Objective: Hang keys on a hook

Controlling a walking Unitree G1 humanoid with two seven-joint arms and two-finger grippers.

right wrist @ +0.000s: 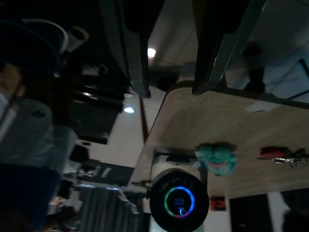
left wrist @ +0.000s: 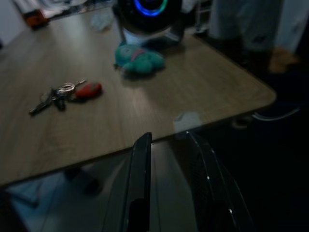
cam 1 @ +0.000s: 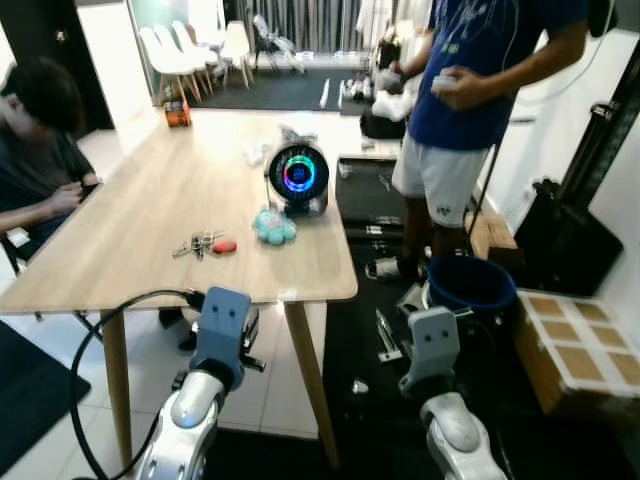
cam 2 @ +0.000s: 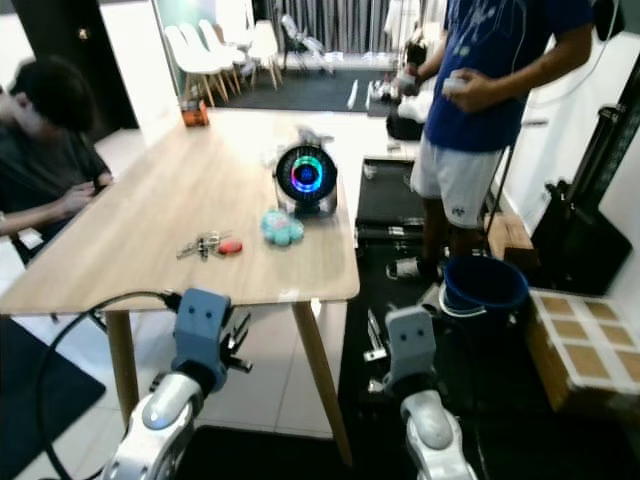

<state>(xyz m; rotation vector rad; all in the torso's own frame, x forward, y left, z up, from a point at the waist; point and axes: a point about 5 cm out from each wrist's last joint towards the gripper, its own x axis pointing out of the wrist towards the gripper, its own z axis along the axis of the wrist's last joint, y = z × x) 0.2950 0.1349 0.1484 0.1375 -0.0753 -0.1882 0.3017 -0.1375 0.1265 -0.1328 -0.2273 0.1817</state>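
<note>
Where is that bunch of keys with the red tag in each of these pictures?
Left eye view: keys on the wooden table, left of the teal toy.
Right eye view: keys, same spot.
Left wrist view: keys beyond the left gripper.
Right wrist view: keys by the picture's edge.
Shared landmark: the teal toy.

keys (cam 1: 196, 244): small metal bunch on a ring with a red fob (cam 1: 225, 246), lying flat on the wooden table, fob end toward the teal plush. Sits ahead of the left gripper (left wrist: 166, 145), off to its left, well apart. Nothing touching it.
</note>
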